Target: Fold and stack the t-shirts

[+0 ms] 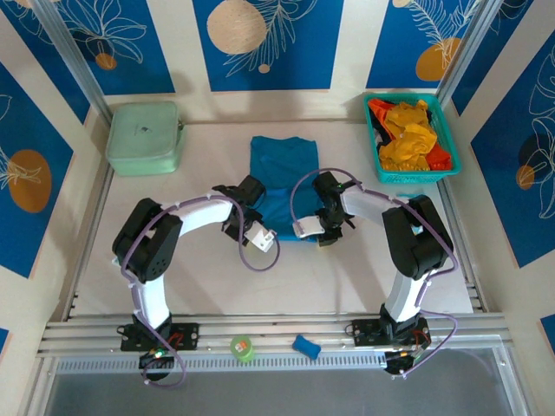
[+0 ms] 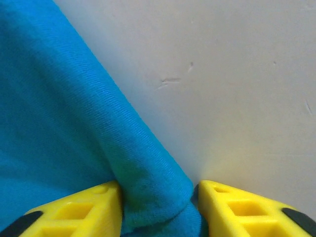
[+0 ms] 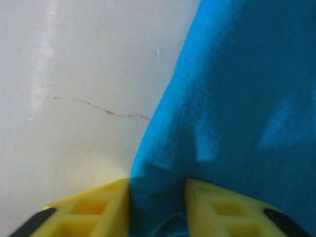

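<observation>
Centrally, blue t-shirt (image 1: 282,169) on scratched table (image 1: 199,277), blue-panelled walls (image 1: 260,43) — left pincer (image 2: 159,191), right pincer (image 3: 158,185) clamp it.

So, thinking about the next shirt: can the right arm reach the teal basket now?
Probably not yet: the right gripper grips the blue t-shirt; beyond that, nothing stands between it and the basket.

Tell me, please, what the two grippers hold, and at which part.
Both pinch the blue shirt: the left gripper on its left edge, the right gripper on its right edge, both close to its near end.
</observation>
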